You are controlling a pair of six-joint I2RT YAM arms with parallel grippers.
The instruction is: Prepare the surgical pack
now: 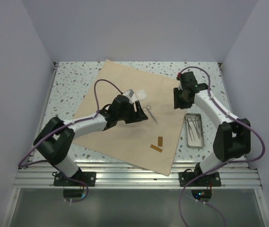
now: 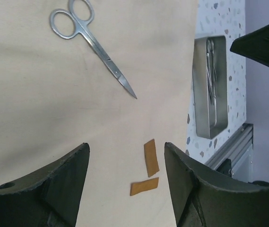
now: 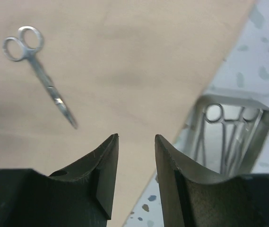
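1. Sitting on the right side of the speckled table (image 1: 73,85), a small metal tray (image 2: 199,94) holds a few thin steel tools (image 2: 212,71). They lie side by side along its length.
2. The tray is just beside the right edge of the surgical pack (image 1: 125,137). I cannot tell if they touch.
3. The surgical pack is a big tan cloth. It is spread flat in the middle of the table, with one corner pointing to the far side.
4. On the cloth lie closed scissors (image 2: 94,47) and two small brown strips (image 2: 151,158). The strips are closer to the near corner.
5. Some white gauze (image 1: 141,93) lies on the cloth by the far side of the left arm's wrist.
6. The left gripper (image 2: 125,146) hangs over the middle of the cloth. Its fingers are wide apart and nothing is between them.
7. The right gripper (image 3: 136,138) hangs over the cloth's right edge. Its fingers are a little apart and hold nothing.
8. Speckled table shows past the cloth at the far left and far right. Walls stand close on three sides, and the cloth's near corner lies over the metal rail (image 1: 125,179).
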